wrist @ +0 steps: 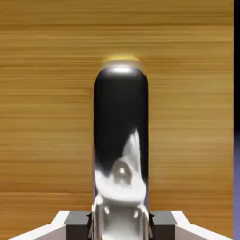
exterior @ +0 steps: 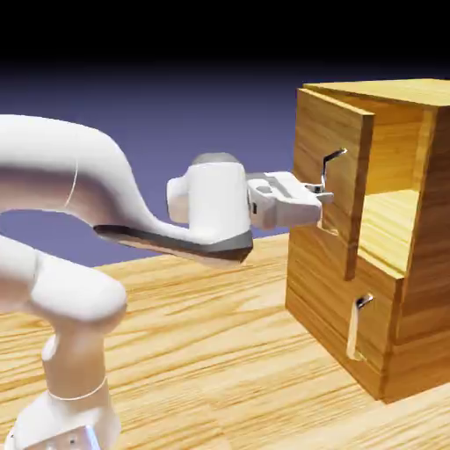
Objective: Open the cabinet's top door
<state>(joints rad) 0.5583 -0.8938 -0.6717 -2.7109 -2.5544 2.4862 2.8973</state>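
One white arm [exterior: 215, 202] came in from the exterior view's left, its jaws [exterior: 325, 195] closed on the top door's shiny silver handle [exterior: 329, 171]. The top door [exterior: 330, 167], warm streaky wood grain, hung partly open on the cabinet's [exterior: 431, 185] upper front, above the shut lower panel [exterior: 343, 303]. Right of it, the upper compartment [exterior: 389, 220] showed a pale, bare-looking floor. Pretty wood, honestly.

Top door [exterior: 330, 167] above lower door [exterior: 343, 308] (both on the cabinet's [exterior: 431, 237] front).
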